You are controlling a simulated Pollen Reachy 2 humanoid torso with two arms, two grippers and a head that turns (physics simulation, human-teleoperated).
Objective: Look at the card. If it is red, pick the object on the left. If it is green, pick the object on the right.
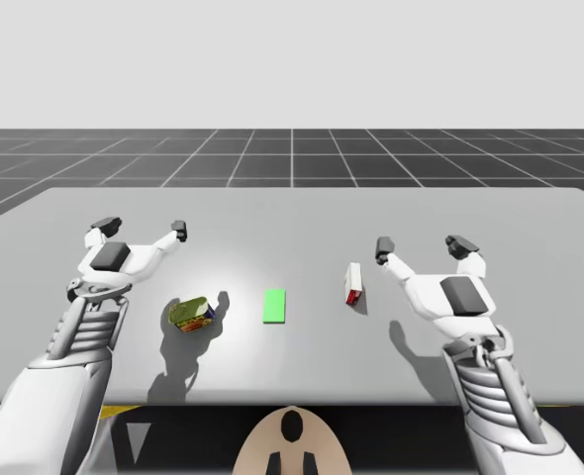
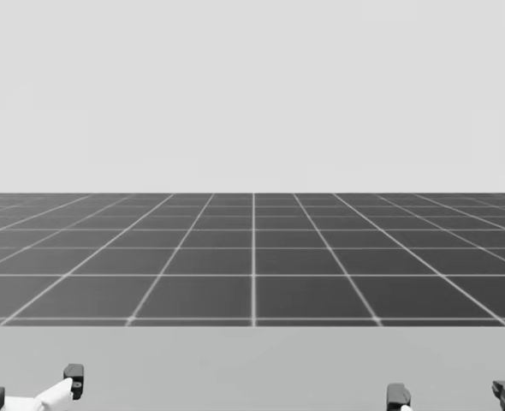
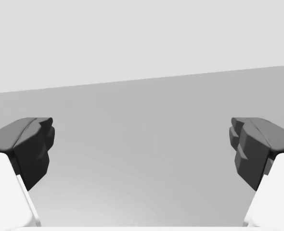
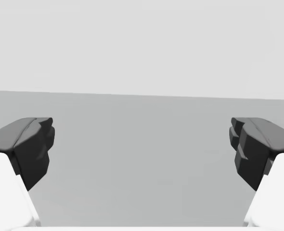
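A green card [image 1: 274, 305] lies flat in the middle of the grey table [image 1: 292, 213]. To its left lies a green and yellow can [image 1: 190, 314] on its side. To the card's right stands a small red and white box [image 1: 353, 284]. My left gripper [image 1: 142, 231] hovers open beyond and left of the can, nothing between its fingers [image 3: 26, 149]. My right gripper [image 1: 419, 245] is open just right of the box, apart from it, with bare table between its fingers [image 4: 257, 149]. In the head view the fingertips of my left gripper [image 2: 26, 381] and right gripper [image 2: 454, 396] poke up at the table's near part.
The table's far edge [image 2: 252, 329] meets a dark gridded floor [image 2: 252, 257]. Bare table surface lies ahead of both grippers [image 3: 142, 144] and behind the three objects.
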